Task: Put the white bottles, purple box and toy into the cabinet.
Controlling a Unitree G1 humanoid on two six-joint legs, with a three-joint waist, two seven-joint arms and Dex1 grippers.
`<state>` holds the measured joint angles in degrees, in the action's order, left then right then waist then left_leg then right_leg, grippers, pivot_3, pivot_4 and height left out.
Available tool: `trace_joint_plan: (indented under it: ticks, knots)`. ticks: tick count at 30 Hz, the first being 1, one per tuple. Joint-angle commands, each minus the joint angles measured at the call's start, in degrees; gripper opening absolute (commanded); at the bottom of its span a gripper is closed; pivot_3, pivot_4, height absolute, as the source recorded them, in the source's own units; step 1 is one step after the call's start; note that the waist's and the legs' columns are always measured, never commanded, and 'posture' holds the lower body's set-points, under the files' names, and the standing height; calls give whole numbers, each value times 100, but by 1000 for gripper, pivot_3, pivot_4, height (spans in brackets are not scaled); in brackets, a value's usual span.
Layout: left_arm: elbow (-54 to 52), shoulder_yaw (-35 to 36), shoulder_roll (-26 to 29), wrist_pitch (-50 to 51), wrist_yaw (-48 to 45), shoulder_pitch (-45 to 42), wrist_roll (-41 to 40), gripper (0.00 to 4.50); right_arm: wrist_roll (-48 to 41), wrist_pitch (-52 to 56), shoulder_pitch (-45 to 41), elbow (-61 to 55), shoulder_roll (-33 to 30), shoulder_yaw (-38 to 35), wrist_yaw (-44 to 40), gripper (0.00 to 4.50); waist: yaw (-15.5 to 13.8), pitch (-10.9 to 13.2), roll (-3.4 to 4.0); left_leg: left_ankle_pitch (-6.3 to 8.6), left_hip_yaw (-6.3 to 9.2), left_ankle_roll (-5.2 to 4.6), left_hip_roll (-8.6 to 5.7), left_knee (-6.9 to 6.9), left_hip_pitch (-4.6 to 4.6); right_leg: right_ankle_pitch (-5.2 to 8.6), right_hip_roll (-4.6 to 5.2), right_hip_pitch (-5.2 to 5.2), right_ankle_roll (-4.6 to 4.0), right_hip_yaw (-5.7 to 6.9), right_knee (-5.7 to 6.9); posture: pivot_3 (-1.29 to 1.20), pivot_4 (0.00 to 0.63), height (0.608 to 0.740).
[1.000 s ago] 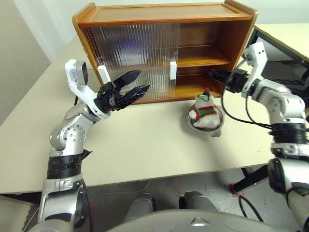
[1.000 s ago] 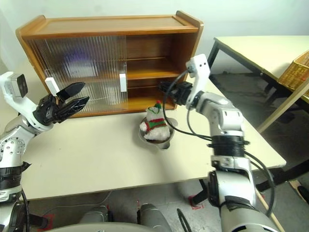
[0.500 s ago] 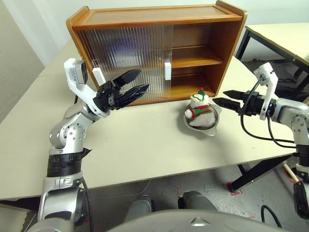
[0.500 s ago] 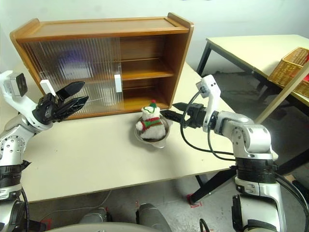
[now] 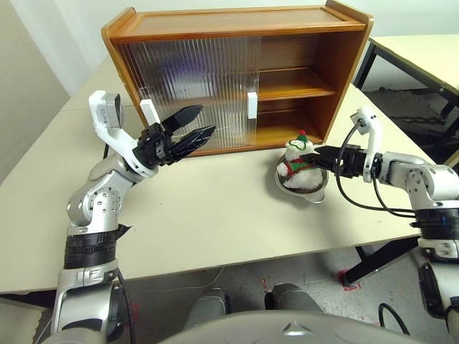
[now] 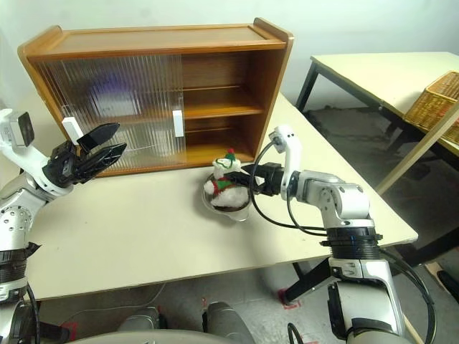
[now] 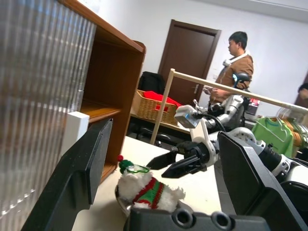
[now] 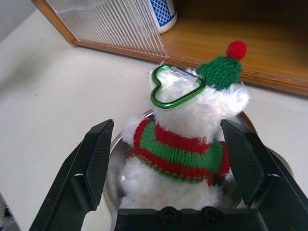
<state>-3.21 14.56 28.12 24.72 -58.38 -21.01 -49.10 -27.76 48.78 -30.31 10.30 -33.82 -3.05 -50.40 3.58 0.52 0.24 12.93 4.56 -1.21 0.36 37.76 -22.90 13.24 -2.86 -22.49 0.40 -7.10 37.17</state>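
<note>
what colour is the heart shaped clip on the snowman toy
Green, a metallic heart-shaped clip by the toy's hat; clearest in the right wrist view.

In front of me a pale table (image 5: 215, 215) carries the wooden cabinet (image 5: 237, 72) at its far side. Just before the cabinet's open right half sits a steel bowl (image 5: 305, 190), the toy (image 5: 299, 166) sitting inside it.

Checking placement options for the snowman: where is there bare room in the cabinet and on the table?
The cabinet is open on its right: both shelves there look bare. The table is bare between the left gripper and the bowl. Crowded: the right gripper straddles the toy.
</note>
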Motion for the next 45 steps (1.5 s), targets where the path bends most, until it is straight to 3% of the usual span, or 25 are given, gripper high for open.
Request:
trace_joint_plan:
  ticks: [1,18,21,28,32,45]
  knots:
    - [-183,71,56,12,60,77,11,4500,159,-190,-96,240,35,137,-23,4476,-34,0,0,0,0,1,0,0,0,1,0,0,-2,0,0,-37,0,740]
    - [-443,164,75,30,235,223,-56,4500,565,-797,-301,1046,274,300,-155,4476,-170,0,0,4,3,7,0,-5,0,0,0,-4,-9,0,1,-3,6,740]
    - [-435,174,83,28,241,215,-52,4500,605,-906,-413,1206,331,238,-139,3879,-183,1,1,4,4,8,0,-6,0,1,0,-5,-10,0,0,-2,6,740]
    - [-390,155,83,19,214,182,-34,4500,683,-1119,-519,1359,333,179,-122,1226,-208,1,1,9,4,15,0,-6,-1,4,1,-6,-18,0,0,-14,0,740]
    - [-329,115,66,7,180,139,-9,4500,631,-1072,-586,1255,253,106,-127,206,-206,1,1,10,4,16,0,-8,-1,3,1,-9,-22,0,0,-20,0,740]
    - [8,-74,-39,-84,-30,-87,120,4500,-209,-133,-1068,398,-318,-504,-417,141,-171,1,1,10,1,16,0,-8,-10,5,1,-16,-24,-1,0,-75,0,740]
